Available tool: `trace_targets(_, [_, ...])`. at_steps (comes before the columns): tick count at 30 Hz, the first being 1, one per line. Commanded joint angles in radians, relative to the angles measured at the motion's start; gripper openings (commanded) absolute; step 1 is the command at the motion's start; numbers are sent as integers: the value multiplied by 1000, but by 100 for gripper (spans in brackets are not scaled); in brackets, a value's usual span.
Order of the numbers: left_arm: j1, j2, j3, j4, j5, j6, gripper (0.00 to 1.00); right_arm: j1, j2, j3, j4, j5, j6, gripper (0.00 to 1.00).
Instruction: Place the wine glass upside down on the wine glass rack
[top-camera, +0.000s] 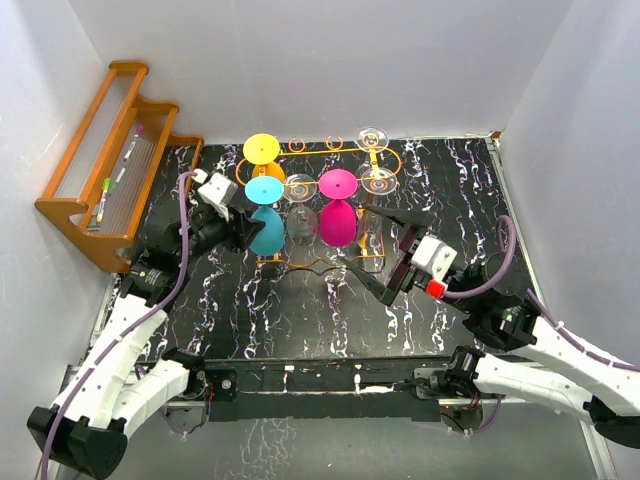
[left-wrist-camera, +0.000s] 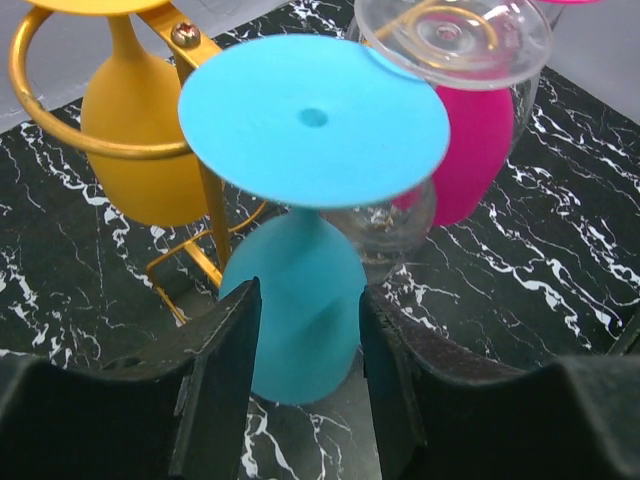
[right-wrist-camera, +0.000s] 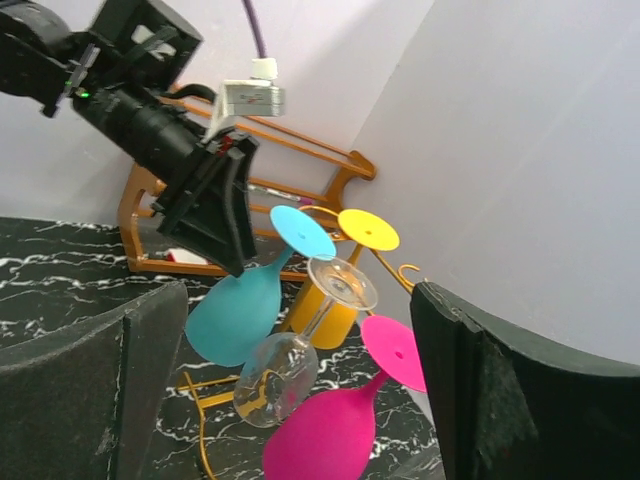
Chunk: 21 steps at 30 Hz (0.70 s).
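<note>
Partly, the left gripper (left-wrist-camera: 307, 297) hides the blue wine glass (left-wrist-camera: 310, 120).

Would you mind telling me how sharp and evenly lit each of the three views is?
Top external: even, soft light, sharp throughout, though the middle clear glass almost vanishes against the marbled table. Left wrist: the blue glass is crisp, the pincer fingers dark and blurred. Right wrist: its own fingers are dark soft blurs; the scene beyond is sharp.

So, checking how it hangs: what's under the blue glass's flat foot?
The blue glass bowl and stem, flanked by the left gripper's fingers, beside gold rack wire. The foot hides whether the wire carries it.
</note>
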Motion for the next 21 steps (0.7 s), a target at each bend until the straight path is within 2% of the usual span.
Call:
trace_targets(1, [-4,-68,33,-82,-18,34,44,-3,-3,8,41,100,95,98])
trace_targets(5, [-4,-114,46,-154,-63,42,48,-3,23,51,19,327,296,98])
trace_targets(9, [1,-164,61,-227,-110,61,51,-3,44,130,-96,450,429,98])
trace_targets(14, [6,-169,161,-397,-143,110,59,-3,53,212,-239,510,480,98])
trace_targets(18, [18,-135,286,-553,-217,154,62,-3,59,265,-380,671,511,98])
trace_targets(21, [27,-84,394,-668,-289,195,65,-3,1,203,-324,853,548,98])
